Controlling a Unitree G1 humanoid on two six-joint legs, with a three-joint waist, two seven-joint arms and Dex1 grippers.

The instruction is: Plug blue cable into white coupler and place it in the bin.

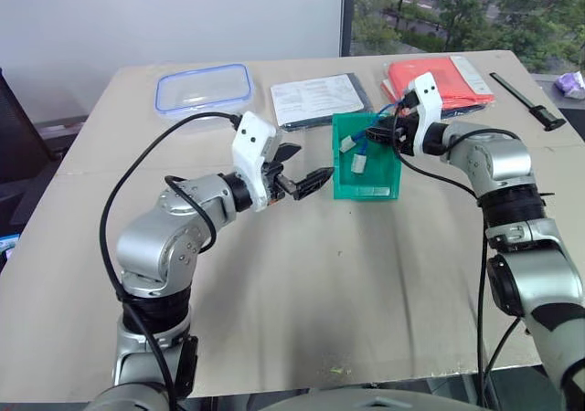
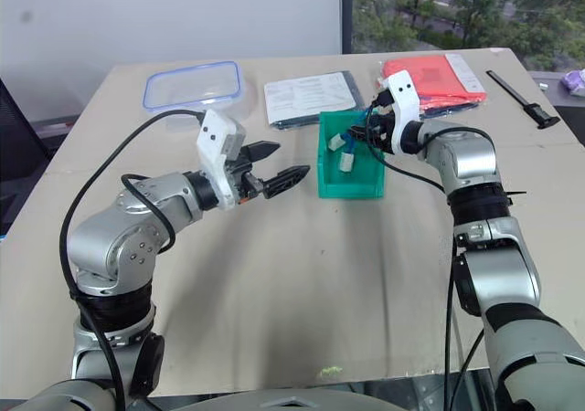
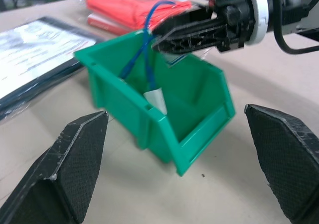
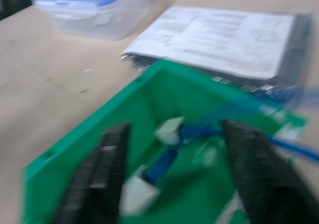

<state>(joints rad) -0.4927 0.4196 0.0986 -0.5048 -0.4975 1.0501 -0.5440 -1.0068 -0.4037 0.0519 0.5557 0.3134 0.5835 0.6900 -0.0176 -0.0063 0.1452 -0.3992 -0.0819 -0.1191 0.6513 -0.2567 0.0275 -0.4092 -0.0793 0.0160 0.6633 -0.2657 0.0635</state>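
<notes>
- A tan table [image 1: 302,292] stands by a window with trees outside; the green bin [image 1: 366,184] sits near its middle and serves as the landmark here.
- Behind the bin lie a printed sheet in a dark sleeve [image 1: 315,99] and red folders [image 1: 439,78]; a clear blue-rimmed container [image 1: 203,89] sits well off to the bin's left.
- The blue cable [image 4: 192,132] lies looped inside the bin, with the white coupler [image 4: 169,130] on one end and a second white piece lower down (whether the plug is fully seated I cannot tell).
- The right gripper [image 1: 388,137] hovers over the bin's back wall, fingers spread, grasping nothing.
- The left gripper [image 1: 300,169] sits just left of the bin, fingers wide apart and empty.
- Judgement: the cable looks light and floppy, and the coupler small, hard and slick; if either needs lifting, pinch the coupler body, since the cable alone would sag and swing.
</notes>
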